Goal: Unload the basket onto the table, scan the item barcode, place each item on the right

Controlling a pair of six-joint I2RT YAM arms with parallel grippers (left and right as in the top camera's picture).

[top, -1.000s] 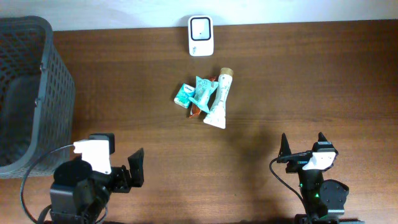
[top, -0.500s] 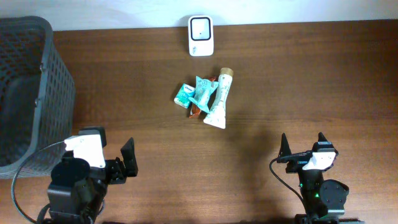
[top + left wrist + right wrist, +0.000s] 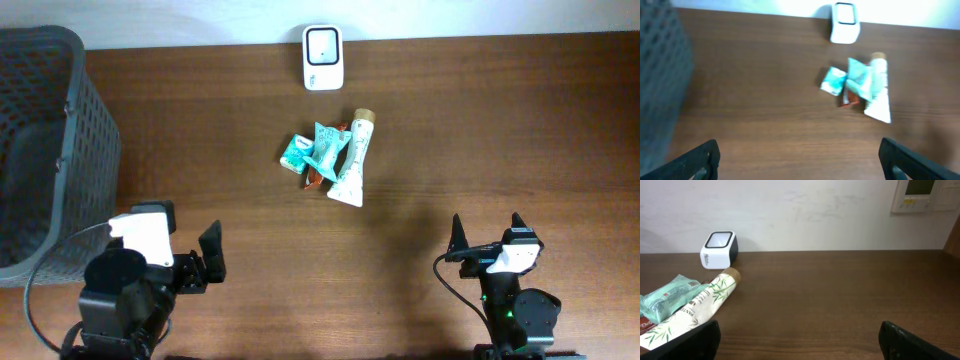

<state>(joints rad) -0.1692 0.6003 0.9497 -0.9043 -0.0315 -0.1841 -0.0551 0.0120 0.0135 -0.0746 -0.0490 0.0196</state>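
A small pile of items lies mid-table: a white tube with a leaf print (image 3: 353, 160) (image 3: 879, 87) (image 3: 695, 305), a teal packet (image 3: 328, 148) (image 3: 860, 80) (image 3: 670, 295), a smaller teal packet (image 3: 296, 152) (image 3: 832, 81) and a red-brown wrapper (image 3: 314, 178) under them. The white scanner (image 3: 322, 57) (image 3: 845, 22) (image 3: 718, 249) stands at the table's far edge, behind the pile. My left gripper (image 3: 187, 238) (image 3: 799, 160) is open and empty at the near left, well short of the pile. My right gripper (image 3: 487, 228) (image 3: 800, 340) is open and empty at the near right.
A dark mesh basket (image 3: 50, 150) (image 3: 660, 75) stands at the left edge of the table, close to the left arm. Bare wood lies between both grippers and the pile. A white wall with a control panel (image 3: 925, 195) rises behind the table.
The left arm has shifted slightly to the left and turned, its jaws still wide. The right arm and the pile have not moved.
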